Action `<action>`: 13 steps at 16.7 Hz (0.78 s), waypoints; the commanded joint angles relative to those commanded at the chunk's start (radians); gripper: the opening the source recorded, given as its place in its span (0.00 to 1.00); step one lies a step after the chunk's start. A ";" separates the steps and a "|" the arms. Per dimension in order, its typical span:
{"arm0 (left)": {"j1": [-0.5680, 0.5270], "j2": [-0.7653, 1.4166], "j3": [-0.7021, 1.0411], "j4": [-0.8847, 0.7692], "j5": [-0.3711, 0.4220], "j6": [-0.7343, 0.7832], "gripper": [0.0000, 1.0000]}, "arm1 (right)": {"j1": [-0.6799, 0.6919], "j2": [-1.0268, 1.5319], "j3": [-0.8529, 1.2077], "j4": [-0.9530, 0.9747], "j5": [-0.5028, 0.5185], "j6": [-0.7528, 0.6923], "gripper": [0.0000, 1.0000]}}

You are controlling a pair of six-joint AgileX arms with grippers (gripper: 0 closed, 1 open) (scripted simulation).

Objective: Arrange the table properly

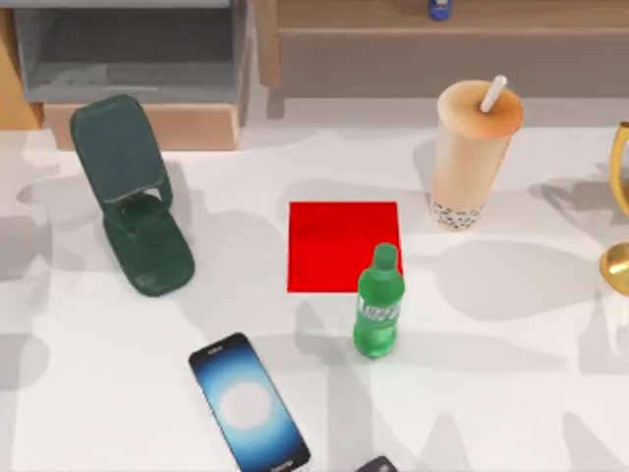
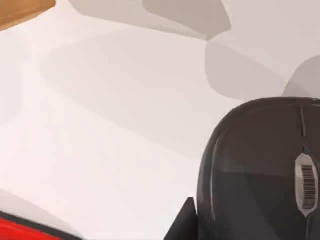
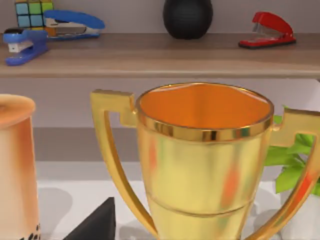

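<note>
top view: white table (image 1: 511, 393) spread under everything. red mat (image 1: 342, 244) at centre, green bottle (image 1: 378, 305) upright just in front of its near right corner. phone (image 1: 249, 403) lay flat near front edge, dark green stand (image 1: 136, 197) at left, bubble tea cup (image 1: 472, 157) at right rear. left wrist view caught black mouse (image 2: 260, 175) on table. right wrist view faced gold trophy (image 3: 205, 160), close. dark tip, possibly my right gripper finger (image 3: 97, 222). couldn't tell jaw state on either arm.
</note>
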 joint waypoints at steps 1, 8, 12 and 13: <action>0.005 -0.006 0.017 -0.023 0.003 0.000 0.00 | 0.000 0.000 0.000 0.000 0.000 0.000 1.00; -0.006 -0.013 0.043 -0.043 0.006 0.004 0.00 | 0.000 0.000 0.000 0.000 0.000 0.000 1.00; -0.117 -0.054 0.179 -0.072 0.007 -0.005 0.00 | 0.000 0.000 0.000 0.000 0.000 0.000 1.00; -0.162 -0.060 0.229 -0.082 0.007 -0.019 0.00 | 0.000 0.000 0.000 0.000 0.000 0.000 1.00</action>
